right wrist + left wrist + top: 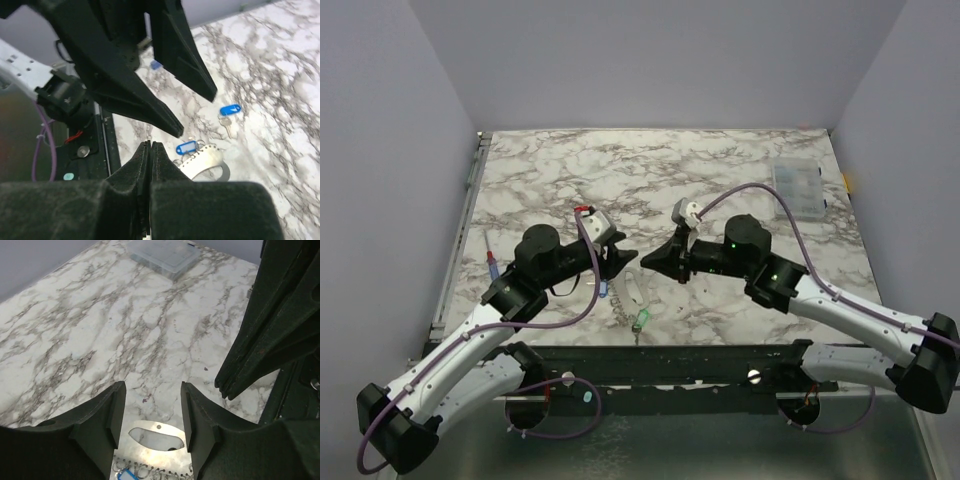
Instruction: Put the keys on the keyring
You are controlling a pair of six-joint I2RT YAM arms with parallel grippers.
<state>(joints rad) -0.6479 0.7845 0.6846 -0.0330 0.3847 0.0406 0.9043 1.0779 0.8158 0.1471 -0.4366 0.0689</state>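
The keyring (pixel 634 290) is a pale metal loop lying flat on the marble between the two grippers. In the left wrist view the keyring (pixel 157 437) lies under and between the jaws of my left gripper (pixel 152 387), which stand apart with nothing clamped. A blue key (pixel 187 148) hangs at the keyring's (pixel 209 159) holed edge. A second blue key (pixel 230 110) lies loose beyond it. A green key (pixel 642 320) rests near the table's front edge. My left gripper (pixel 620 260) and right gripper (pixel 650 262) nearly meet tip to tip. The right gripper (pixel 150 145) is shut and empty.
A clear plastic compartment box (pixel 798 188) sits at the far right. A thin screwdriver (pixel 492 262) lies near the left edge. The black rail (pixel 670 365) runs along the table's near edge.
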